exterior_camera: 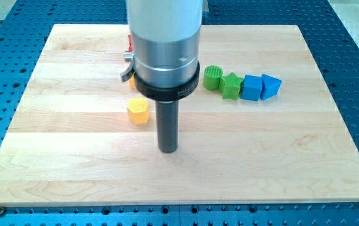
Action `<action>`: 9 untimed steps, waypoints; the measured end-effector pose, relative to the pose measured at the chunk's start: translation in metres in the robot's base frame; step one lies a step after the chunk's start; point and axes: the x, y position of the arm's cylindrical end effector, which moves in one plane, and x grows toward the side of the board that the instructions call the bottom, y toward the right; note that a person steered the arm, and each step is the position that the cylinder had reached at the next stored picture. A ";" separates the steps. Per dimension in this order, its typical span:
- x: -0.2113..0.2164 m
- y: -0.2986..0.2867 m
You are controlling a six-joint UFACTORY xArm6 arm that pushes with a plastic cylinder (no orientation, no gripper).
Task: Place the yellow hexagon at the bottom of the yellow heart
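Near desk (305, 157) centre, my tip (167, 149) is sitting just right of yellow hexagon (139, 111), w/ nothing held; heart's mostly hidden, so approach slowly.

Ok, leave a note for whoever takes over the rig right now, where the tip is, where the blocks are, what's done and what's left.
My tip is on the wooden board, to the lower right of the yellow hexagon, apart from it.
A sliver of yellow behind the arm, above the hexagon, is probably the yellow heart; mostly hidden.
Done: hexagon looks roughly below it; contact cannot be judged.
Left: confirm the heart's position, nudge if needed.
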 end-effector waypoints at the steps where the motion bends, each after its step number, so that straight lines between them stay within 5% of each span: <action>1: -0.008 -0.027; 5: -0.102 -0.042; 8: -0.030 -0.073; 9: -0.079 -0.107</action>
